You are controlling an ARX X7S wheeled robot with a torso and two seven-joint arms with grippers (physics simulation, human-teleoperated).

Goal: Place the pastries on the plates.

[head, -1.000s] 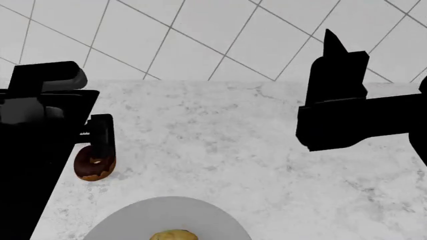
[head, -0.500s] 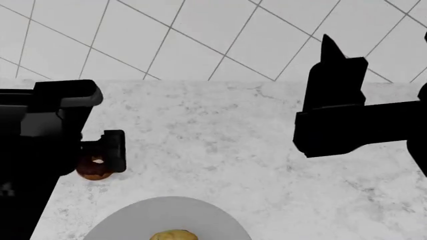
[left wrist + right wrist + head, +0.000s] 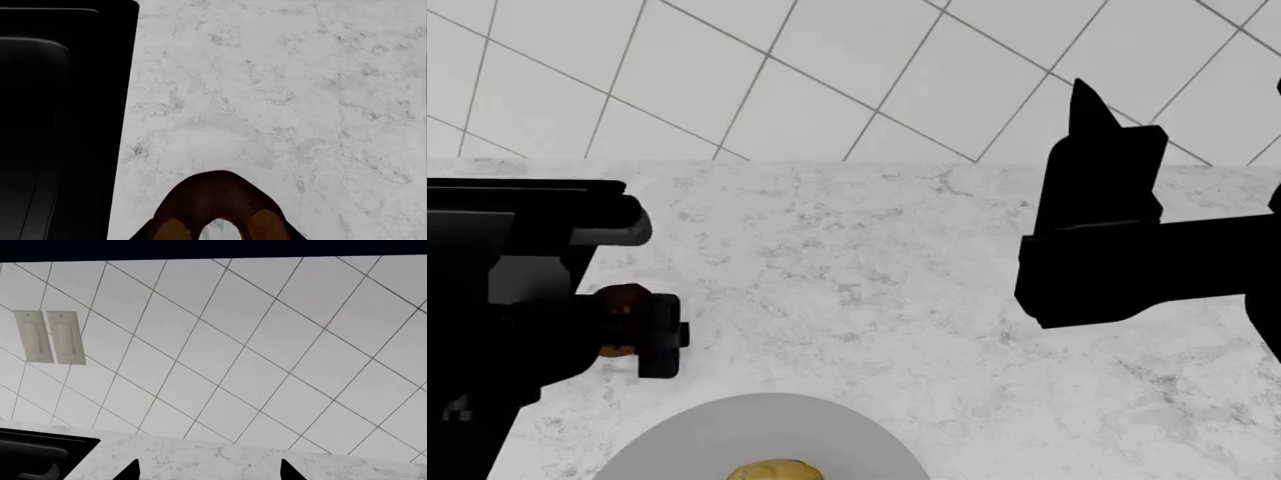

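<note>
The chocolate-glazed donut [image 3: 623, 303] is on the marble counter [image 3: 868, 280] between the fingers of my left gripper [image 3: 630, 325], at the counter's left edge. In the left wrist view the donut [image 3: 217, 197] fills the space between the jaws, with dark glaze, tan patches and its hole showing. The golden muffin [image 3: 771, 470] sits on the light grey plate [image 3: 694, 445] at the near edge of the head view. My right gripper [image 3: 1090, 110] hangs raised at the right, open and empty, its fingertips [image 3: 130, 471] wide apart. The cream plate is out of view.
A black recessed basin [image 3: 60, 125] borders the counter on the left and also shows in the right wrist view [image 3: 40, 455]. A white tiled wall [image 3: 827, 70] stands behind, with two wall outlets [image 3: 50, 337].
My left gripper has turned and come down around the donut, shifting slightly right. The right arm has barely moved.
</note>
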